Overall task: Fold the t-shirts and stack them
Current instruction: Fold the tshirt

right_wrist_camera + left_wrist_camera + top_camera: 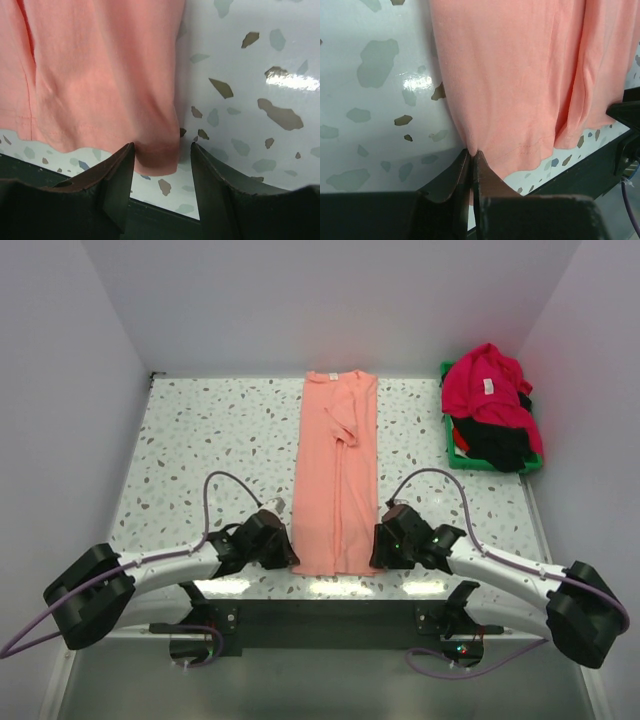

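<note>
1. Left fingers (471, 167): at the near edge of the surface (200, 440), pressed together on the near-left hem corner of the salmon-pink t-shirt (335, 480), with the cloth pinched between the tips.

2. Right fingers (378, 548): spread apart, with 1 tip on each side of the shirt's near-right hem corner. The cloth lies in the gap and is not clamped.

3. Salmon-pink t-shirt: folded lengthwise into 1 long strip, lying flat down the middle of the speckled surface, hem near and neck far.

4. Green bin (455, 452): at the far right of the surface, well apart from the strip. It holds at least 3 shirts, with the crimson t-shirt (485, 385) heaped over the black t-shirt (497, 442).
</note>
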